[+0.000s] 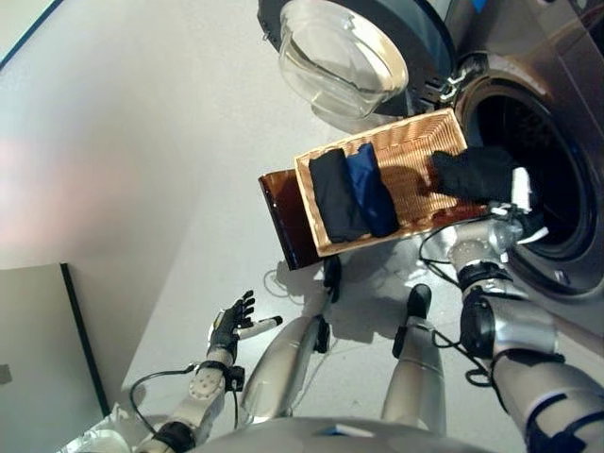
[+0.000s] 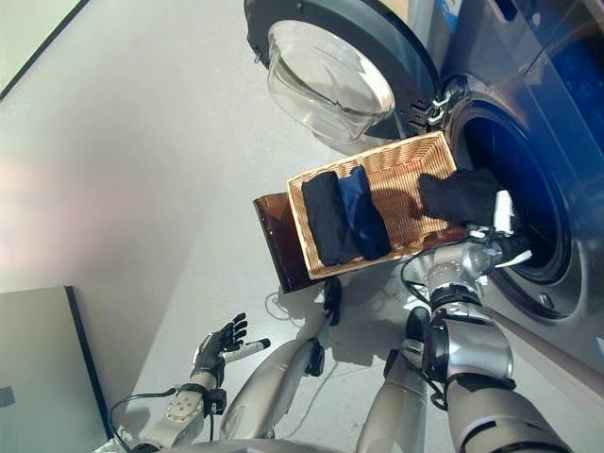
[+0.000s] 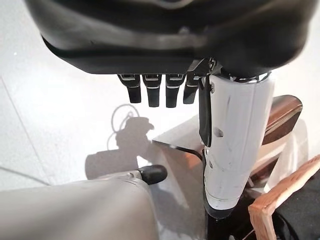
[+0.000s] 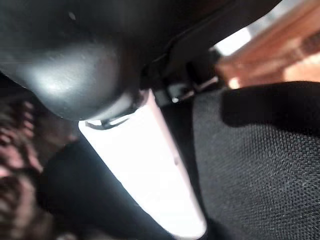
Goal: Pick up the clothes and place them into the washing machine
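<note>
- My right hand (image 1: 517,200) is closed on a black garment (image 1: 472,173), holding it bunched at the basket's end nearest the washing machine; the wrist view shows black cloth pressed against the white thumb.
- The drum opening (image 1: 528,160) lies just beyond that garment, on the far side from the basket, so I judge the coming move a short carry straight across the rim.
- Two more clothes wait in the wicker basket (image 1: 415,142): a black folded piece (image 1: 335,196) and a blue one (image 1: 370,189), side by side, long axes across the basket.
- The basket sits on a brown stool (image 1: 283,219), with the round glass door (image 1: 342,58) swung open behind it.
- My left hand (image 1: 234,326) hangs low over the floor, fingers spread, well apart from the work.
</note>
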Robot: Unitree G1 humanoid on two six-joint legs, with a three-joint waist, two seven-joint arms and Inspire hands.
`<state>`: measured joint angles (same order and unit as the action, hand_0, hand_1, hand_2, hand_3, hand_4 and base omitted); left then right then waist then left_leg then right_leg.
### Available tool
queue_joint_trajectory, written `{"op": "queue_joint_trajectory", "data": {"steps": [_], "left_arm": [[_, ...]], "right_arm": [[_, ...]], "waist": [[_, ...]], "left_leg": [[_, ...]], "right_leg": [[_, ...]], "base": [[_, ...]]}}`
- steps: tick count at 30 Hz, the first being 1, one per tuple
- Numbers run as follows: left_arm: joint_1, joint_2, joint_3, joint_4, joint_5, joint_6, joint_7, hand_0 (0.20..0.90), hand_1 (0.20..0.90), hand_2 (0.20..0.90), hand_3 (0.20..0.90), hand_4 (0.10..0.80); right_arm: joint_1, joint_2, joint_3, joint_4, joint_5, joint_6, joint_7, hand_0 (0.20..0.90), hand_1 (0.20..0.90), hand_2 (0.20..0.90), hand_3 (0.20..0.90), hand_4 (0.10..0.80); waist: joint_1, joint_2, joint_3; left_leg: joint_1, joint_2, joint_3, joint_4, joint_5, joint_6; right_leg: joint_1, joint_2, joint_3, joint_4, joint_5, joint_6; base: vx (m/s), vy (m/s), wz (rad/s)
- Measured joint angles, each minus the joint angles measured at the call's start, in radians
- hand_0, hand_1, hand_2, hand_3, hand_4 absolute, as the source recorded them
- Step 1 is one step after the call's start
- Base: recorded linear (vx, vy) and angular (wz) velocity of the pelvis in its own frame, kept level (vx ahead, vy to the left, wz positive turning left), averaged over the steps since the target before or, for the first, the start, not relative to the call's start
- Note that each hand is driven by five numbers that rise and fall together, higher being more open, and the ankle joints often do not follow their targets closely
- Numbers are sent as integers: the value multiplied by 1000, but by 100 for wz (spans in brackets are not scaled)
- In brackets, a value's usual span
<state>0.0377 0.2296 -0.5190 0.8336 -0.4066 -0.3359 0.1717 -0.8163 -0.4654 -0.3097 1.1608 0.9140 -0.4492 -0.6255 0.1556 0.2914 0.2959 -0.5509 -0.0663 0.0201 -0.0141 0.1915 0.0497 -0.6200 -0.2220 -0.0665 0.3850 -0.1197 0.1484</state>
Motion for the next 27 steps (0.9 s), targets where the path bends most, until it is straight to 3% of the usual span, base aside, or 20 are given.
{"op": "queue_joint_trajectory", "data": {"steps": [5,10,11,12,15,27], "left_arm": [[25,1,-3,-24,1,-3,0,900,900,900,900,800],[40,5,-2,-67,2,-27,2,900,900,900,900,800],[43,5,-2,-75,2,-27,2,900,900,900,900,800],[44,5,-2,-80,2,-27,2,900,900,900,900,800],[44,5,-2,-82,0,-26,2,900,900,900,900,800],[45,3,2,-78,-15,-20,-14,900,900,900,900,800]], "right_arm": [[-43,-145,-30,-15,-60,6,-92,200,200,200,200,300],[-122,-196,-34,-29,-102,38,-185,200,200,200,200,300],[-137,-207,-21,-29,-114,39,-183,524,524,524,524,531],[-142,-229,8,-29,-131,39,-176,900,900,900,900,800],[-151,-302,70,-48,-153,34,-134,900,900,900,900,800],[-155,-265,84,41,-158,62,-3,900,900,900,900,800]], "waist": [[11,51,-6],[27,78,-8],[27,79,-8],[26,78,-7],[25,77,-6],[10,35,28]], "left_leg": [[-1,-16,1,-7,4,-1],[-4,-34,4,-16,5,0],[-5,-37,9,-25,9,5],[-6,-39,11,-30,9,5],[-7,-44,15,-40,15,14],[28,-40,2,-34,16,15]], "right_leg": [[-10,-16,5,10,-2,9],[-34,-26,33,14,2,22],[-41,-27,42,12,5,28],[-44,-30,43,8,6,28],[-51,-31,55,0,12,38],[0,-24,51,-16,14,40]], "base": [[4,25,2],[11,5,-8],[-19,-8,-9],[22,-17,-7],[31,-22,-5],[5,-2,-1]]}}
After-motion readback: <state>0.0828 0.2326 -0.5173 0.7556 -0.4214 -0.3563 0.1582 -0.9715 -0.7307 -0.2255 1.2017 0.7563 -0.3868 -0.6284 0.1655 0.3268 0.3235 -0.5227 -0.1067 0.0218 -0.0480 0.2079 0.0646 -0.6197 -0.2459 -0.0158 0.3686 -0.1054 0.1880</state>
